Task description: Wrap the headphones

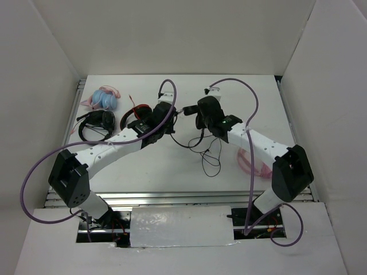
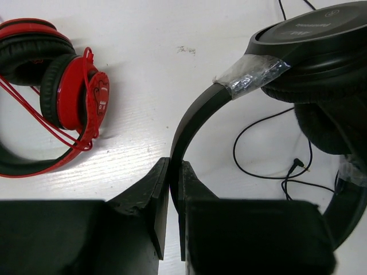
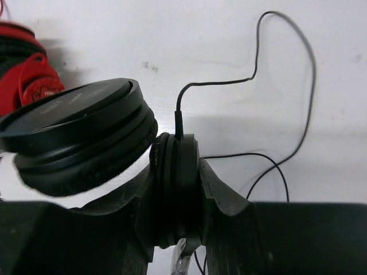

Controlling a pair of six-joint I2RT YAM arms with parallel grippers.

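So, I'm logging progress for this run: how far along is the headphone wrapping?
Done: the headphones are gripped, left jaws shut on the headband, right jaws shut on one earcup. In hand: both arms hold them near the middle of the table. Left: the cable trails loose across the table, with no turns around the headphones visible, so the wrapping itself looks not yet begun.

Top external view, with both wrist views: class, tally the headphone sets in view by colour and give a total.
All black: 2 (black headphones with a thin black cable; bulkier black headset)
Red and black: 1 (red-and-black headphones)
Pale blue and pink: 1 (pale blue-and-pink headphones)
Total: 4
Pink loops on the right: unclear, uncounted.
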